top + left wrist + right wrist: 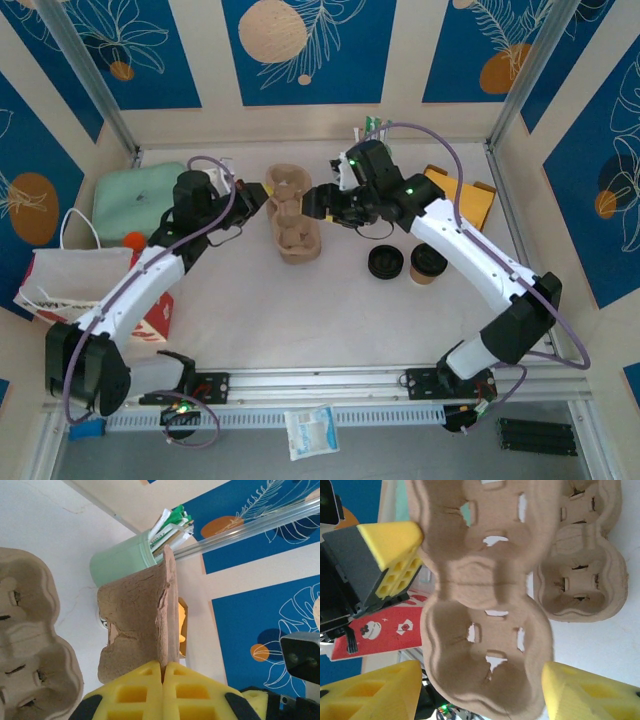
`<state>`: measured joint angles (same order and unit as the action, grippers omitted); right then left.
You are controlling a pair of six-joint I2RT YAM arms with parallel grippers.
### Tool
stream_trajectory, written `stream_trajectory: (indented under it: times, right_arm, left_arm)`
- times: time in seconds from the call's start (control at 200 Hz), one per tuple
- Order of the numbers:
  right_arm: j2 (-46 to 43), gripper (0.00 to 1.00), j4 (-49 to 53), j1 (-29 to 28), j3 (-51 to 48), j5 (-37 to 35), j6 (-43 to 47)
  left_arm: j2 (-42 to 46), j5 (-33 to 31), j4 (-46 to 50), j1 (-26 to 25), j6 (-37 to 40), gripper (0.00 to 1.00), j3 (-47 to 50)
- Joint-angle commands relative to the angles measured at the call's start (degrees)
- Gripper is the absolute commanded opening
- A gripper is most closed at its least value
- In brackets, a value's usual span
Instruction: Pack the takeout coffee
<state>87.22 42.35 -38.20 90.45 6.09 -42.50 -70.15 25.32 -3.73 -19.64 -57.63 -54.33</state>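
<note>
Far left, by the edge of the table (300,320): white paper bag (55,285) with red print, and a pale green cushion (135,195) behind it.

Next, left gripper (163,667): clenched, yellow fingers pressed together on the thin rim of a brown pulp carrier (137,625), holding it up on edge. Behind that rim, in the left wrist view: pale green cup (120,562) of green-tipped sticks.

Centre: second carrier (298,243) lying flat on the table, hollows up, just beside the raised one.

Right gripper (481,672): jaws standing open, fingers spread wide on either side of the raised carrier; contact with its flanks not clear.

Further right: flat black lid (385,262). Just beside it, the takeout coffee (428,263), upright on the table, apart from both grippers.

Far right, towards the back: yellow box (468,198).
</note>
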Motion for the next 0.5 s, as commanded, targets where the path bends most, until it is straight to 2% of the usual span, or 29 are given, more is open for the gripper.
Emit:
stream_trajectory:
  times: [0.0,0.495]
  right_arm:
    - [2.95,0.63,7.14,-2.15,3.53,-5.19,2.94]
    - [5.15,0.54,7.01,-4.83,6.64,-6.94,3.33]
  left_arm:
    - [2.66,-3.39,0.64,-1.66,0.68,0.0,0.72]
    - [2.41,-6.08,1.71,-4.78,1.86,0.0,-0.42]
